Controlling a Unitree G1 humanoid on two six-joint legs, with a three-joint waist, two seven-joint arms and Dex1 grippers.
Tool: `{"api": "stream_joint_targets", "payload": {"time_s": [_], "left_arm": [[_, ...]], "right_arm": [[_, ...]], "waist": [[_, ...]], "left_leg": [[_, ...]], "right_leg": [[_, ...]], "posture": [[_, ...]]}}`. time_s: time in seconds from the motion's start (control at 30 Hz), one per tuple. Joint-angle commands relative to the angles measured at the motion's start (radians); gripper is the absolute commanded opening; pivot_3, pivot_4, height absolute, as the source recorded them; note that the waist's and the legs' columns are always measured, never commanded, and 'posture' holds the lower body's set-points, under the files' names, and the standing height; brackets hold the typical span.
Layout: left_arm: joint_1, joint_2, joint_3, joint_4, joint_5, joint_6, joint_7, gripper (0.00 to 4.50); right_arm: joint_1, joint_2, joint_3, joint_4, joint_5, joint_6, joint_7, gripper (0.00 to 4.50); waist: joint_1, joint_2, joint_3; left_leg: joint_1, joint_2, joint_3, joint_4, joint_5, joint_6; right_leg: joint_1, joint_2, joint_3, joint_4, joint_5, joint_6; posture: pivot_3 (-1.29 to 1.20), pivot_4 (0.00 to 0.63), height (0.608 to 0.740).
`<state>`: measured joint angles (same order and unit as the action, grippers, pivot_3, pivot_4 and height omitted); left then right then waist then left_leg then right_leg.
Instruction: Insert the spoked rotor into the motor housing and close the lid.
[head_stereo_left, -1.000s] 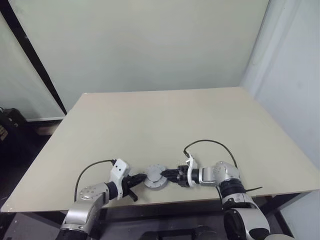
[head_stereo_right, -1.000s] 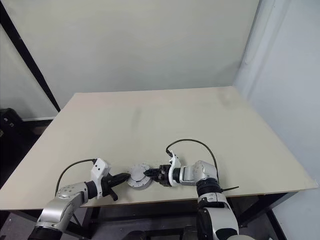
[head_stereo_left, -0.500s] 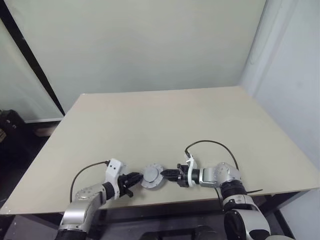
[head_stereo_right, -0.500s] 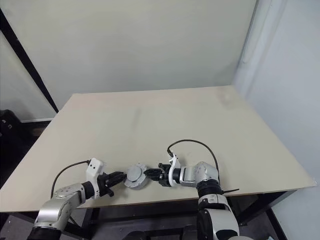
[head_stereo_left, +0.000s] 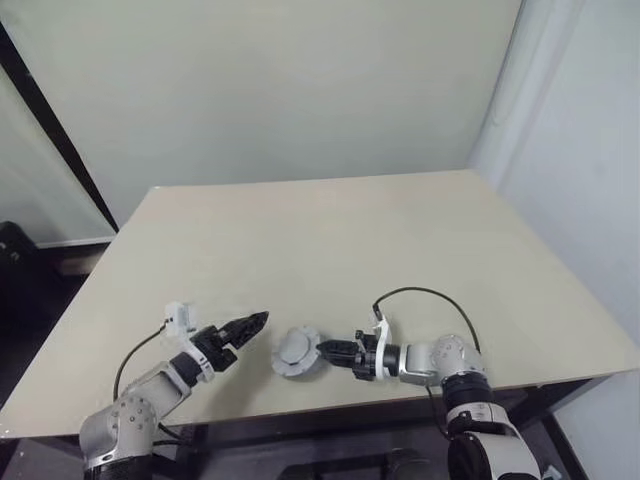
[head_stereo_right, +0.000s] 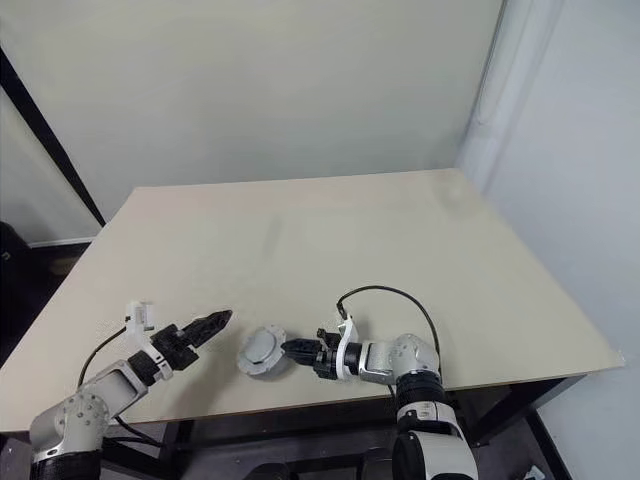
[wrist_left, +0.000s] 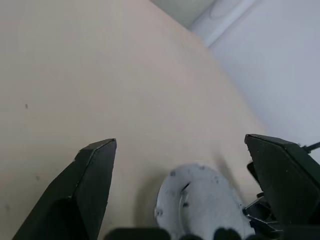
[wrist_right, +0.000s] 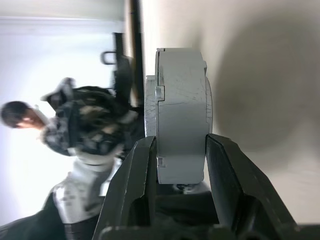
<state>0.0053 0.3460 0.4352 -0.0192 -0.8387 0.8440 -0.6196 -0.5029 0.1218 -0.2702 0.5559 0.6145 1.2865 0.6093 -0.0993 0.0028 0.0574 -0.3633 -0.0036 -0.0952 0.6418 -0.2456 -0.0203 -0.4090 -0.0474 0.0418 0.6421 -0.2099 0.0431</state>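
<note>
The right tool (head_stereo_left: 322, 350) is clamped on a closed grey disc (head_stereo_left: 294, 351), one black finger (wrist_right: 137, 185) on each flat face, gripping it at the rim. That is the lid seated on the housing, shown edge-on in the right wrist view, so the coils and the rotor cannot be seen. The disc is tilted up above the desk (head_stereo_left: 330, 250), near its front edge, its round face turned toward the left arm. The left tool (head_stereo_left: 250, 322) is released, fingers spread wide, with clear desk between them in the left wrist view. It hovers just left of the disc, apart from it and pointing past it, toward the back right. A black cable (head_stereo_left: 420, 296) loops over the right wrist.
</note>
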Motion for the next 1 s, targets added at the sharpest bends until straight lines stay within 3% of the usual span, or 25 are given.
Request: {"api": "stream_joint_targets", "payload": {"time_s": [0.03,0.37,0.7,0.8,0.93,1.0], "left_arm": [[0.009,-0.007,0.04,-0.035,-0.07,0.034,0.028,4.5],[0.019,-0.071,0.05,-0.021,-0.251,0.167,0.087,4.5],[-0.001,-0.106,-0.006,0.031,-0.266,0.216,0.099,4.5],[-0.01,-0.114,0.001,0.048,-0.28,0.218,0.1,3.89],[-0.014,-0.112,0.0,0.057,-0.294,0.222,0.099,2.6],[-0.017,-0.115,0.002,0.062,-0.306,0.221,0.099,2.26]], "right_arm": [[-0.019,0.023,-0.032,-0.067,0.093,0.013,0.034,1.2],[-0.032,0.039,-0.047,-0.103,0.147,0.043,0.013,1.2],[-0.028,0.035,-0.033,-0.113,0.153,0.047,0.003,1.2],[-0.024,0.032,-0.026,-0.117,0.147,0.042,-0.001,1.2],[-0.016,0.026,-0.009,-0.129,0.144,0.033,0.006,1.2],[-0.007,0.021,0.016,-0.142,0.137,0.019,0.024,1.2]], "waist": [[0.0,-0.001,0.001],[0.002,-0.003,0.002],[0.002,-0.003,0.002],[0.002,-0.003,0.002],[0.002,-0.004,0.003],[0.002,-0.004,0.003]], "left_leg": [[0.0,0.0,0.0,0.0,0.0,0.0],[-0.001,0.0,0.0,0.0,0.0,0.0],[-0.001,0.0,0.0,0.0,0.0,0.0],[-0.001,0.0,0.0,0.0,0.0,-0.001],[-0.002,0.0,0.0,0.0,0.0,-0.001],[-0.003,0.0,0.0,0.0,0.0,-0.001]], "right_leg": [[0.0,0.0,0.0,0.0,0.0,0.0],[-0.001,0.0,0.0,-0.001,0.0,0.0],[-0.001,0.0,0.0,-0.001,0.0,0.0],[-0.001,0.0,0.0,-0.001,0.0,0.0],[-0.001,0.0,0.0,-0.001,0.0,0.0],[-0.002,0.0,0.0,-0.002,0.0,0.0]], "posture": [[0.0,0.0,0.74],[0.0,0.0,0.74],[0.0,0.0,0.74],[0.0,0.0,0.74],[0.0,0.0,0.74],[0.0,0.0,0.74]]}}
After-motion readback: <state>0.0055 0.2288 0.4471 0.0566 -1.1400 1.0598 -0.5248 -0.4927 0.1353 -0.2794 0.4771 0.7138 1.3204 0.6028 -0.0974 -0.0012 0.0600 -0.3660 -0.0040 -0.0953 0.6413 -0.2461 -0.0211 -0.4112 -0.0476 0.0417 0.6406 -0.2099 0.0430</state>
